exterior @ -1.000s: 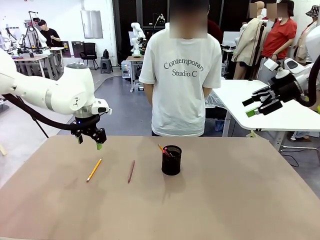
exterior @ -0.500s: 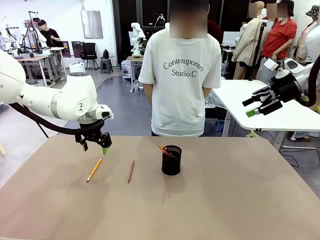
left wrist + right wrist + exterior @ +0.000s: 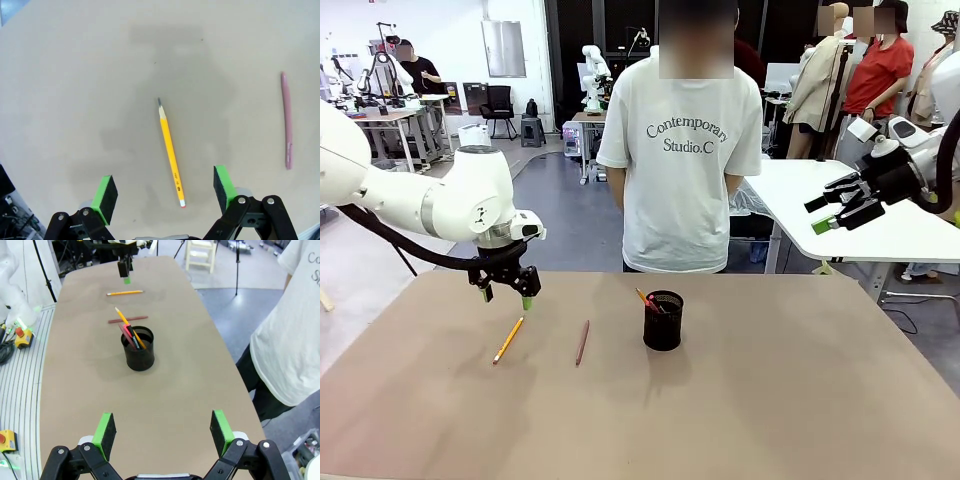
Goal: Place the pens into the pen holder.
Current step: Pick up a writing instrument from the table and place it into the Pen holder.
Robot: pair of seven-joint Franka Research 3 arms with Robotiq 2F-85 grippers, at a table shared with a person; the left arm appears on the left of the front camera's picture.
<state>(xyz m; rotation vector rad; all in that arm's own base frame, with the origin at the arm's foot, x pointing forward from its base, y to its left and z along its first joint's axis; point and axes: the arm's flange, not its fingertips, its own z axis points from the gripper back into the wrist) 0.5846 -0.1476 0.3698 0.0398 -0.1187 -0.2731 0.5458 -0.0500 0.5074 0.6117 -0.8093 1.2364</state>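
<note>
On the table (image 3: 770, 400), left of centre, a yellow pencil (image 3: 507, 340) lies flat, with a brown pen (image 3: 582, 342) near it on the side toward the middle; the two do not touch. Pen holder (image 3: 663, 322) stands upright near the table's centre, to the right of the brown pen and apart from it. Standing pens (image 3: 647, 300) lean out of its rim; in the right wrist view a yellow one and a pinkish-red one can be made out.

Left gripper (image 3: 506, 297) hangs above the table, over the middle of the yellow pencil. Jaws wide apart, nothing between them. In the left wrist view the pencil lies on the table below, between the two green pads (image 3: 106, 192), not touched.

Right gripper (image 3: 817, 215) is held high off the table's right side, jaws wide and empty.

Person (image 3: 685, 150) stands at the far edge.
</note>
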